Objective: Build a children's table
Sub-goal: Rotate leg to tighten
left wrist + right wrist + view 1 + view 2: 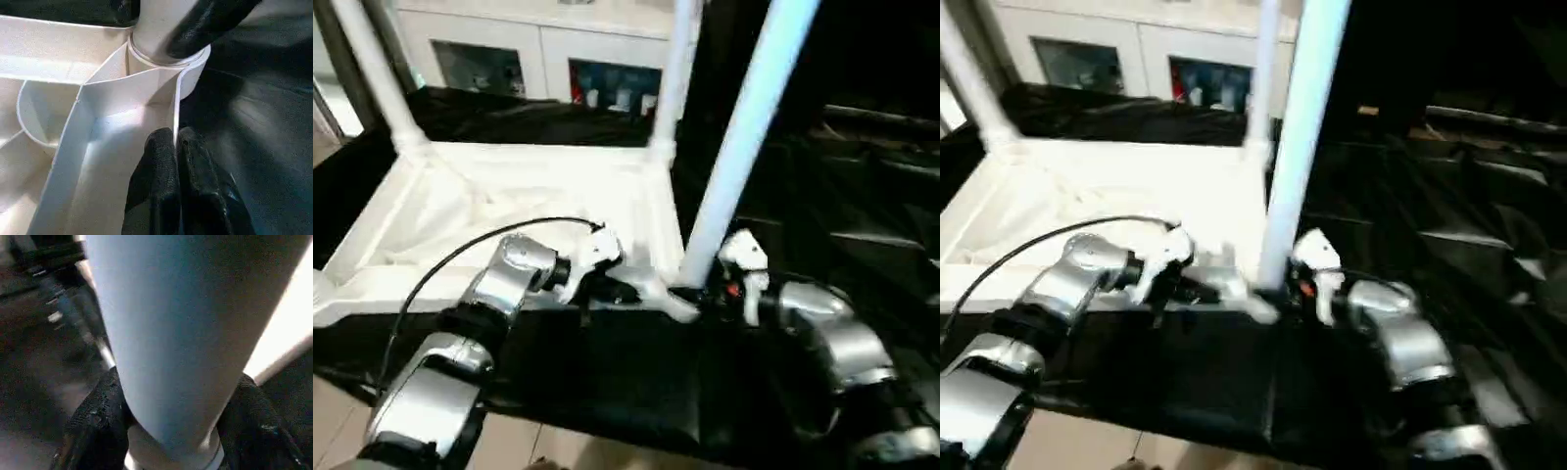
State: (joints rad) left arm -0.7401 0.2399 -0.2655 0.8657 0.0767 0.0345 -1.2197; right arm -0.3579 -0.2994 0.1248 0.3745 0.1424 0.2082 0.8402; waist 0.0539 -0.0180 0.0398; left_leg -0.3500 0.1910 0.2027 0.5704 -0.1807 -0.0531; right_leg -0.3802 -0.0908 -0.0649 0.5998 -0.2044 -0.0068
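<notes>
The big white plastic table top (509, 211) lies upside down so legs can go in. The left gripper (177, 147) fingers pinch its rim shut, holding it steady. The right gripper (171, 426) fingers hug the long white round leg (744, 137) standing in the near corner socket.

No readable text, labels, brand marks, numbers or signs anywhere in the frames.
</notes>
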